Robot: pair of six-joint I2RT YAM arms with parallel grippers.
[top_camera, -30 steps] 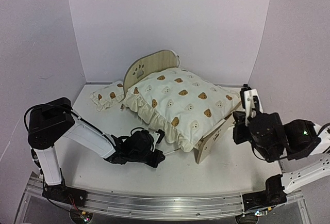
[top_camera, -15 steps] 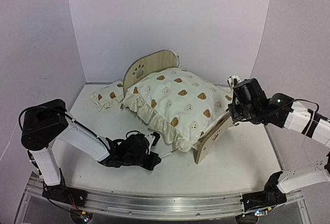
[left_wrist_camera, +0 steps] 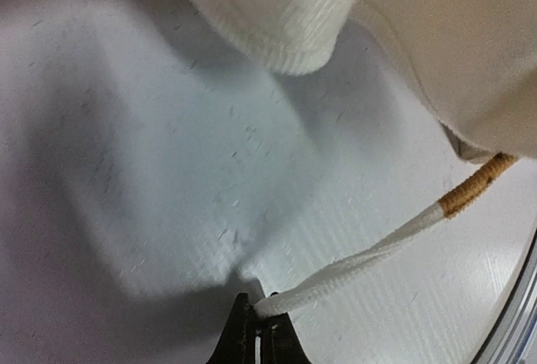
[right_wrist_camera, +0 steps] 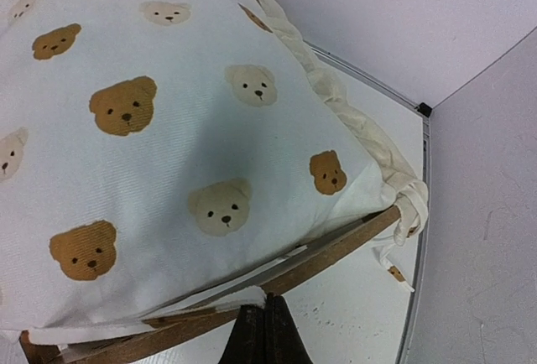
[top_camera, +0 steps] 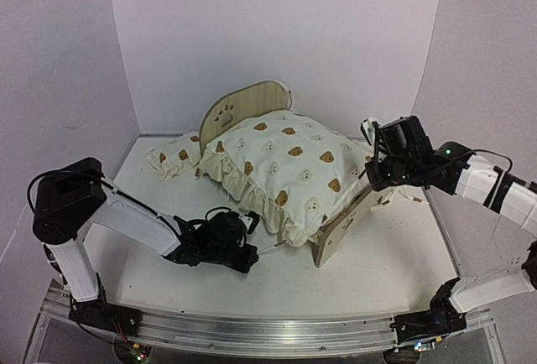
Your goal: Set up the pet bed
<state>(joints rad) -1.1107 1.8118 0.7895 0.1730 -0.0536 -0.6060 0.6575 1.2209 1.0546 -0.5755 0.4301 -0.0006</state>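
Observation:
The pet bed stands mid-table, its plywood headboard with a paw cutout at the back and its footboard at the front right. A bear-print cushion covers its base. My left gripper lies low on the table in front of the cushion. It is shut on the end of a white cushion tie with a tan tip, pinched at the left gripper's tips. My right gripper is shut, and in the wrist view the right gripper holds another white cushion tie above the footboard.
A small bear-print pillow lies on the table left of the headboard. Another knotted tie hangs at the cushion's corner by the footboard's far end. White walls close in the back and both sides.
My right arm has moved lower at the foot end of the bed. My left gripper has shifted slightly left, still holding the tie.

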